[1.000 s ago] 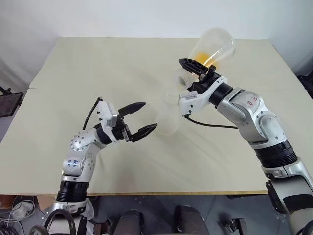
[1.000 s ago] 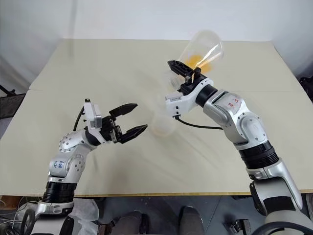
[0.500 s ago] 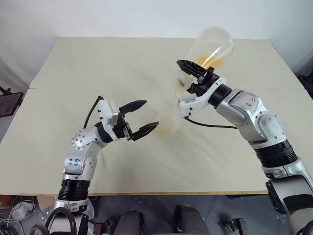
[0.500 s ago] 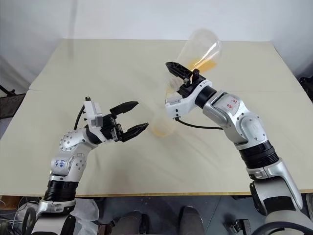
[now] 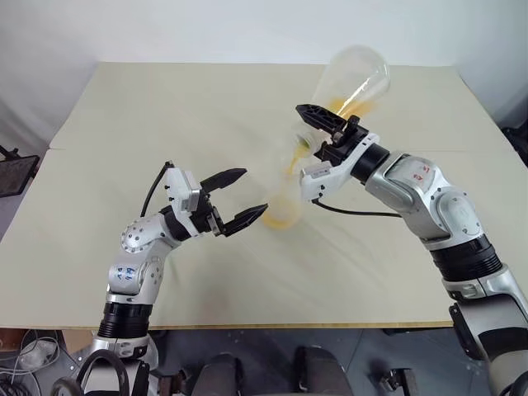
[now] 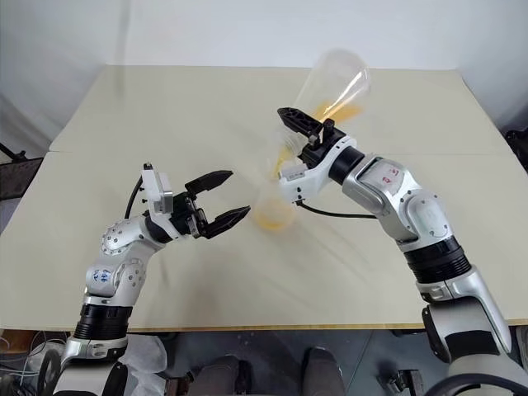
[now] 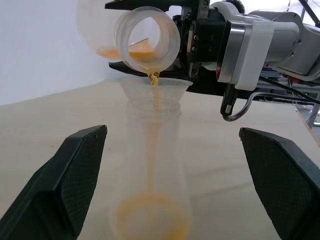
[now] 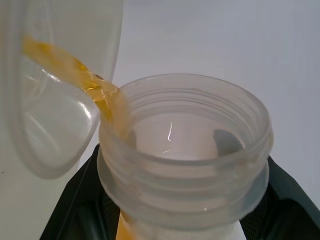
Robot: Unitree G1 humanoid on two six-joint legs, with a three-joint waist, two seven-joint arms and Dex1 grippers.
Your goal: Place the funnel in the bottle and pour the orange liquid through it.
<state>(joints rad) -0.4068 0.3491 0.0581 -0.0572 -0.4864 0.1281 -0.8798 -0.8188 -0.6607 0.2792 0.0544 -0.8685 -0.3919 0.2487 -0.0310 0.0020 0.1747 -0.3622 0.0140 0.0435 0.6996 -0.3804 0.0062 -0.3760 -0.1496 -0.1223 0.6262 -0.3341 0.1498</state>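
Orange liquid [image 7: 154, 102] streams from the tilted flask [image 5: 351, 78], pinched at its neck by the right gripper [image 5: 323, 132], into the funnel [image 7: 155, 86] seated in the bottle [image 7: 152, 190] below. Left gripper [image 5: 235, 200], fingers spread, flanks the bottle, probably to guard it.

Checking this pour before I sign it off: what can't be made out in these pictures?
- Bottle base: cut off by the left wrist view's lower edge.
- Funnel stem: blurred behind the clear bottle neck, left wrist view.
- Right pincer contact on the tilted flask: hidden by the gripper's own fingers, head views.
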